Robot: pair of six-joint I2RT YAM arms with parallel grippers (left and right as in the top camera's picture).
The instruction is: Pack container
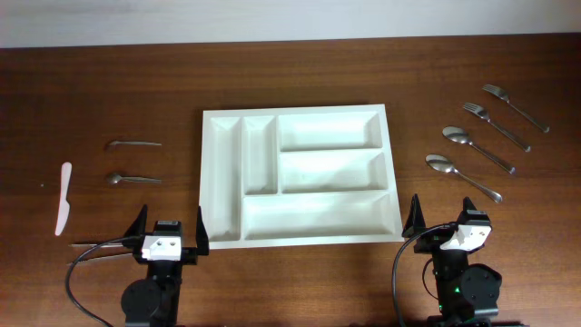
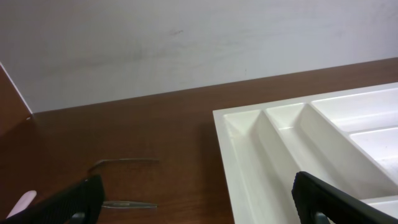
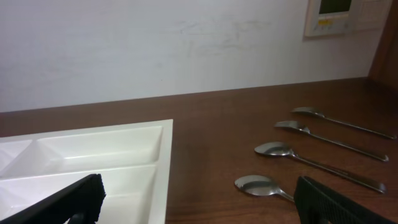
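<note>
The container [image 1: 313, 216] is a large white tray with five bare compartments, lying mid-table. My left gripper [image 1: 170, 227] stands open at its near left corner, and my right gripper [image 1: 445, 222] stands open at its near right corner; neither holds anything. In the left wrist view the left gripper [image 2: 199, 205] spans the container's left rim [image 2: 236, 162] and bare table. From the right wrist, the right gripper [image 3: 199, 205] frames the container's right rim [image 3: 165, 168] and the nearest spoon [image 3: 261, 184].
Left of the tray lie two small spoons [image 1: 133, 143] [image 1: 132, 179] and a white knife [image 1: 64, 197]. On the right lie two forks [image 1: 515, 107] [image 1: 496, 125] and two spoons [image 1: 477, 148] [image 1: 463, 176]. A wall runs behind the table's far edge.
</note>
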